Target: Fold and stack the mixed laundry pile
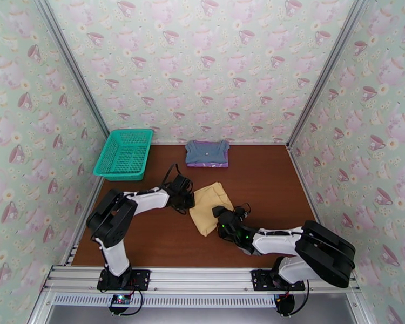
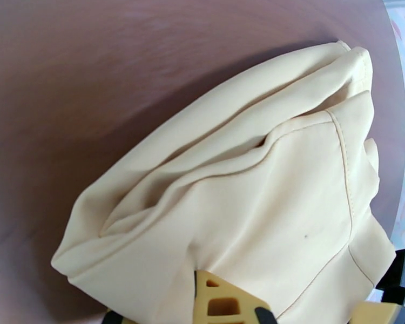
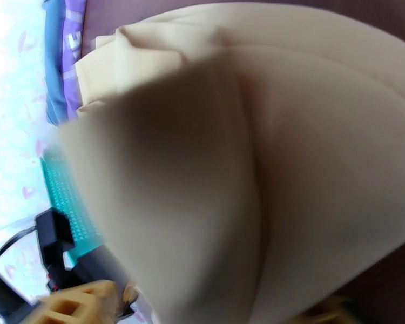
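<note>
- The mustard-yellow piece (image 1: 209, 207) lies partly folded and bumpy in the middle of the brown table (image 1: 267, 179); the left gripper (image 1: 187, 200) is at its left edge and the right gripper (image 1: 222, 213) is at its near right edge
- In the left wrist view the piece drapes over a yellow finger (image 2: 224, 301); I cannot tell if the fingers are pinching it or apart; in the right wrist view it sits close and blurry, so I cannot tell there either
- The grey-blue piece (image 1: 207, 151) lies folded on the purple T-shirt (image 1: 208, 164) at the back, near the teal basket (image 1: 124, 153); the yellow one seems to be the last to fold
- What could go wrong: the cloth looks smooth, so a weak pinch could let it slide out and the fold would flop open; if the two grippers tug away from each other, the fold could go crooked; a clumsy carry to the back could knock the neat stack
</note>
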Motion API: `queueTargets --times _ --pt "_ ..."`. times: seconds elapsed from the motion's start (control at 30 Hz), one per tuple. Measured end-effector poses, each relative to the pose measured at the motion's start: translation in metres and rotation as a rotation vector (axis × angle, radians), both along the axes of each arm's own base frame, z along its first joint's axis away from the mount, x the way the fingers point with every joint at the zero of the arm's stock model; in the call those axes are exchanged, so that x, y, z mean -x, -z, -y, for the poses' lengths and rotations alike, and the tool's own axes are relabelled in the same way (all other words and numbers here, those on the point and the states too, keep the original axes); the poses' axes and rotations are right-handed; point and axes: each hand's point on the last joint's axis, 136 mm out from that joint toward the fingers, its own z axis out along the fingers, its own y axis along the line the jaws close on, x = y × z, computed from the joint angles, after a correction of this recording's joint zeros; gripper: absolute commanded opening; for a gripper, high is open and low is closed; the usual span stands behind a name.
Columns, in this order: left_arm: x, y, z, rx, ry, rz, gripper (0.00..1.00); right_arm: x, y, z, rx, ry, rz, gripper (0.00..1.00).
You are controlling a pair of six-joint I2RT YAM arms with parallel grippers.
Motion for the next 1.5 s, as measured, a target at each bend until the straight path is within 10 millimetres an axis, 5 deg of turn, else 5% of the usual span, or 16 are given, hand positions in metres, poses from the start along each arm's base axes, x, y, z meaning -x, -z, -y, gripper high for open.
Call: queueTargets --times 0.1,0.17,0.27,0.37,0.53,0.63,0.83,1.0,1.27,1.5 --pt "0.003 -0.003 -0.003 -0.003 -0.019 0.007 0.06 0.004 0.013 -0.003 0.027 -0.034 -0.025 0.11" --pt "0.002 -0.008 -0.003 -0.002 -0.026 0.022 0.26 0.005 0.017 -0.005 0.036 -0.057 -0.026 0.0" --pt "0.002 -0.025 -0.006 -0.005 -0.022 0.058 0.58 0.001 0.017 -0.006 0.043 -0.112 -0.023 0.0" --pt "0.004 -0.052 -0.015 -0.023 -0.014 0.114 0.76 -0.01 0.017 -0.006 0.082 -0.208 -0.023 0.0" --pt "0.001 -0.097 -0.022 -0.076 0.055 0.207 0.8 -0.047 0.013 -0.001 0.299 -0.479 -0.023 0.0" --pt "-0.002 -0.104 -0.023 -0.101 0.103 0.231 0.8 -0.071 0.012 0.0 0.483 -0.706 -0.029 0.0" --pt "-0.003 -0.055 -0.025 -0.208 0.196 0.129 0.8 -0.084 0.014 0.006 0.698 -1.054 -0.011 0.0" --pt "-0.02 -0.017 -0.02 -0.287 0.254 0.058 0.81 -0.079 0.015 0.014 0.734 -1.17 -0.006 0.0" --pt "-0.046 -0.011 -0.016 -0.355 0.296 0.078 0.85 -0.075 0.015 0.012 0.708 -1.207 0.008 0.0" --pt "-0.045 0.001 -0.007 -0.309 0.329 0.05 0.8 -0.073 0.017 0.01 0.685 -1.213 0.013 0.0"
